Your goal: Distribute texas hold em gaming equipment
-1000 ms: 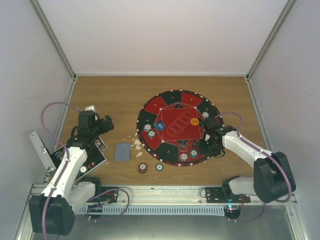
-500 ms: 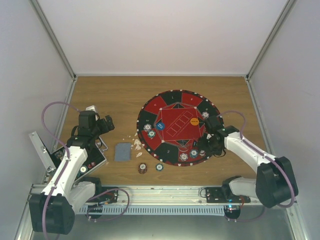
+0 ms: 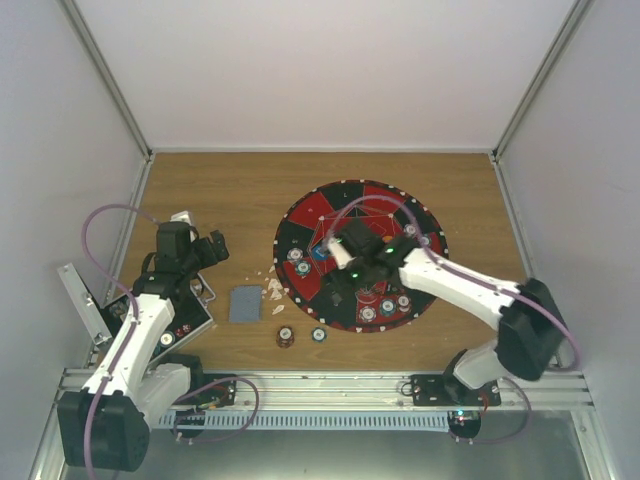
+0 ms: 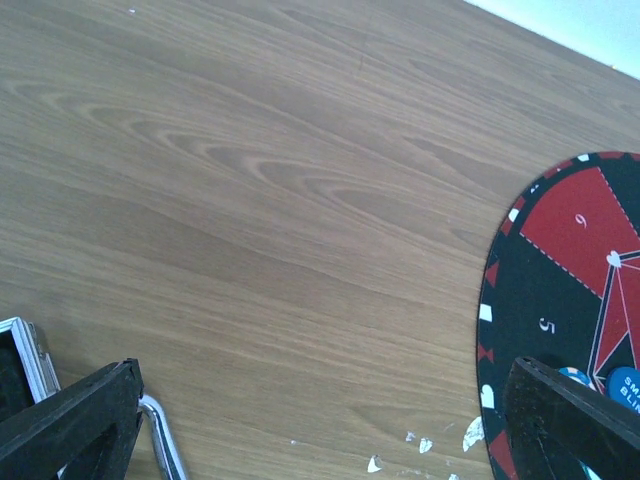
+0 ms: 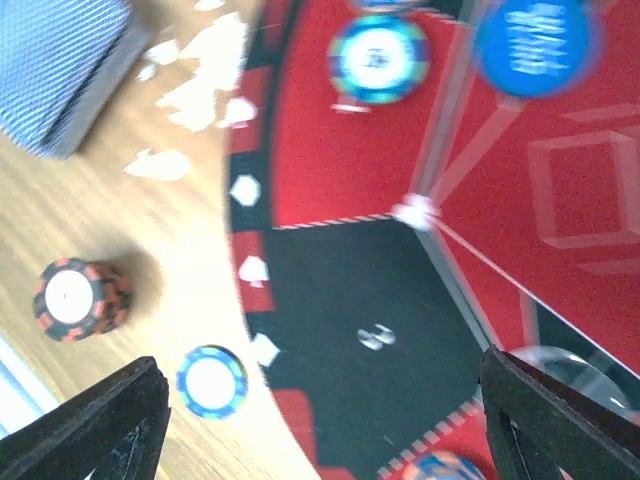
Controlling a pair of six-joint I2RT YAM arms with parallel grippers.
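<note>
Poker chips (image 3: 368,314) lie in small groups on the near and left sections of a round red-and-black mat (image 3: 300,225). Just off the mat's near-left edge, on the wooden table (image 3: 220,190), a red chip stack (image 5: 80,298) stands beside a single teal chip (image 5: 212,381) lying flat. A card deck (image 3: 244,303), grey-blue backs up, lies further left. White flakes (image 5: 200,60) are scattered between it and the mat. A blue disc (image 5: 535,45) rests on the mat's red centre.

The right gripper (image 5: 318,365) hangs over the mat, a little near-left of its centre, fingers spread wide with nothing between them. Its arm stretches across the mat above the placed chips. The left gripper (image 4: 322,370) is well to the left, over bare wood beside a black case (image 3: 198,315), also spread wide and empty.

Likely risks: if the right gripper goes down for the loose chips, a finger could clip the red stack and topple it. It could also shove the flat teal chip along the wood, since that chip offers little edge to pinch. A low forearm could sweep placed chips out of their sections. The right wrist view is blurred, so clearance cannot be judged.

Readable writing: the left wrist view shows white numerals 6 and 5 on mat sections. In that view the blue disc's edge reads "SM" above "BL", the rest cut off. In the right wrist view the disc's lettering is too blurred to read.
</note>
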